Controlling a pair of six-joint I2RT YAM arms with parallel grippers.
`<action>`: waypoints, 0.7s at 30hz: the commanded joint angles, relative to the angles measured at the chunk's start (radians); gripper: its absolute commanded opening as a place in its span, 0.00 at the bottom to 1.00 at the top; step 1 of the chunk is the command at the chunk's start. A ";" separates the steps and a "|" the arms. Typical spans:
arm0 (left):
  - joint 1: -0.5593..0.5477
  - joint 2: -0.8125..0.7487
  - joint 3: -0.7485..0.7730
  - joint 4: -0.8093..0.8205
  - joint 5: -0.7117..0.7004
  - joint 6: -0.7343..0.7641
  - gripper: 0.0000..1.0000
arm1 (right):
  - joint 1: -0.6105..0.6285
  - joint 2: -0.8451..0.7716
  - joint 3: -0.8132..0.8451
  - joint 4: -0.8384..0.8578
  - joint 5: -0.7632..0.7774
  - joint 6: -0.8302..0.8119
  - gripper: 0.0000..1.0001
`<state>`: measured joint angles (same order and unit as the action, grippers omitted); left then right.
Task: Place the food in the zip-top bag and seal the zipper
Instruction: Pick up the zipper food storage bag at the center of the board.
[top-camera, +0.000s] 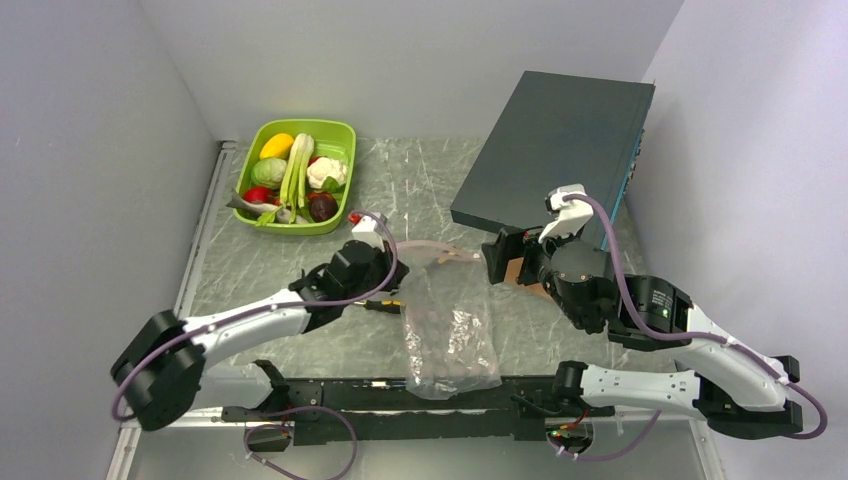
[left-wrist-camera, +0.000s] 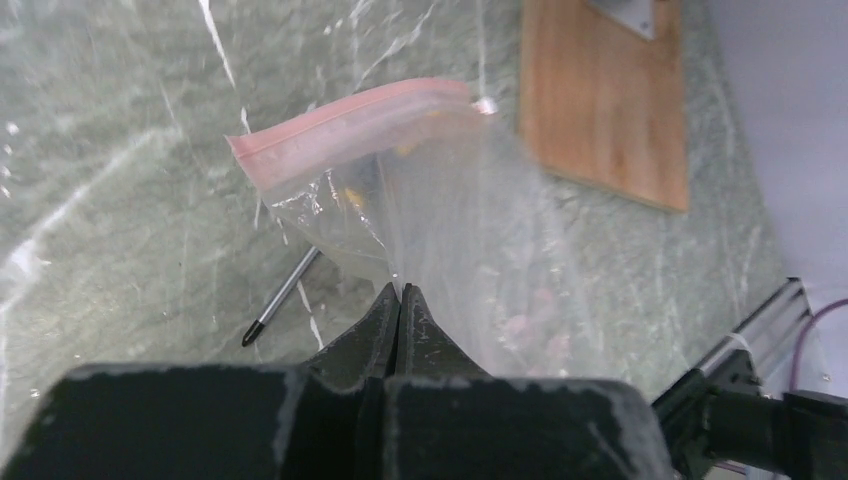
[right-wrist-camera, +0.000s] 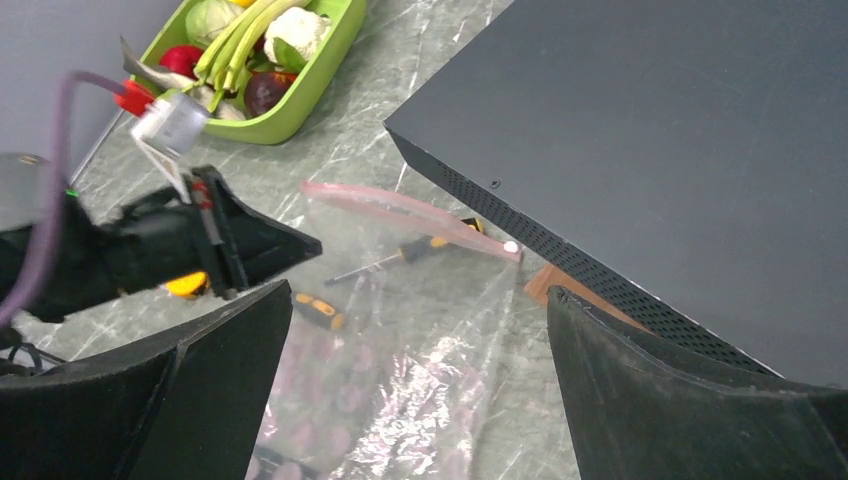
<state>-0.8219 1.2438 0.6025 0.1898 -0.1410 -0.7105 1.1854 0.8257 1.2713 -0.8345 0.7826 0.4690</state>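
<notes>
My left claw (left-wrist-camera: 402, 297) clamps limp, slippery film of the zip-top bag (top-camera: 450, 340) just below the zipper (left-wrist-camera: 350, 125); right claw (right-wrist-camera: 420, 293), spread wide, I would close on that stiffer strip.

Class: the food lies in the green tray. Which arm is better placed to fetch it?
Right, probably: right gripper open and free; left gripper shut on the zip-top bag, though the tray sits far left.

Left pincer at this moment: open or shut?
Shut. The left pincer has its fingers pressed together with no gap, clamping the zip-top bag film at their tips.
</notes>
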 joint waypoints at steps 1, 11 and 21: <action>-0.003 -0.163 0.115 -0.261 -0.027 0.094 0.00 | 0.001 0.025 0.017 0.057 -0.007 -0.055 1.00; 0.039 -0.394 0.399 -0.813 -0.365 0.209 0.00 | -0.001 0.159 0.072 0.027 0.016 -0.039 1.00; 0.041 -0.662 0.255 -0.598 -0.117 0.358 0.00 | -0.006 0.397 0.217 0.031 -0.024 0.149 1.00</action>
<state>-0.7822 0.6666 0.9611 -0.5148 -0.3889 -0.4129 1.1854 1.1534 1.3949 -0.8223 0.7742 0.4911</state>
